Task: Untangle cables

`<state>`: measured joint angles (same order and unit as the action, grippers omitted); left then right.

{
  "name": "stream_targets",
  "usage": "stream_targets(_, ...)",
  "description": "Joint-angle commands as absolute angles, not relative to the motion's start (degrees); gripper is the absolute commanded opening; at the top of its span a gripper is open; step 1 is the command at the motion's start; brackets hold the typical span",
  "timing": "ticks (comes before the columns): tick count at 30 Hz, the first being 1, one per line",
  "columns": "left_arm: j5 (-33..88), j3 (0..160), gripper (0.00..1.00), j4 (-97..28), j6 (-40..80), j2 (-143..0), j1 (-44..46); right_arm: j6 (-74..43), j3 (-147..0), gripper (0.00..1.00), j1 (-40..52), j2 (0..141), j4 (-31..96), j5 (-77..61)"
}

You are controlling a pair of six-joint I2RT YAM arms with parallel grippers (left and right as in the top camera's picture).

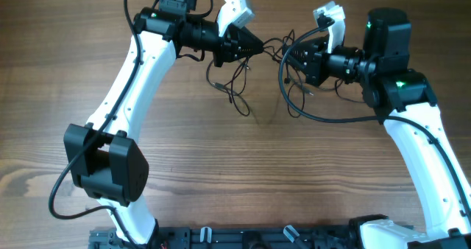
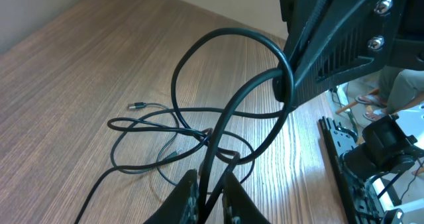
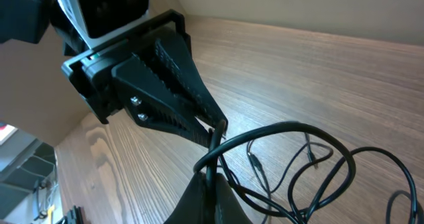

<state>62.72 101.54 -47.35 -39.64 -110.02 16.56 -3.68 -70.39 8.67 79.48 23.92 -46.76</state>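
Seeing left gripper (image 1: 257, 48) part open around one strand of the cables (image 1: 234, 83). Right gripper (image 1: 285, 56) nose-to-nose with it, closed on the same strand. Short bowed span between the two tips, not taut, long axis along the line from one gripper to the other. Rest of the bundle in loose loops on the bench (image 1: 221, 175), just under and ahead of the left gripper's fingers. In left wrist view, small plug end (image 2: 136, 106) flat on the wood beyond the loops, ahead-left of the gripper, tip pointing left.
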Motion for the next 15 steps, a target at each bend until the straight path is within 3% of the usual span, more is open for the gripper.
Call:
stream_targets(1, 63.83, 102.28, 0.14, -47.35, -40.32, -110.61, 16.62, -4.58, -71.48, 0.04, 8.60, 78.00, 22.96, -49.47)
stream_targets(15, 71.11, 102.28, 0.18, -41.74, -40.29, -110.59, 16.91, -6.22, -71.48, 0.04, 8.82, 78.00, 23.05, -49.47)
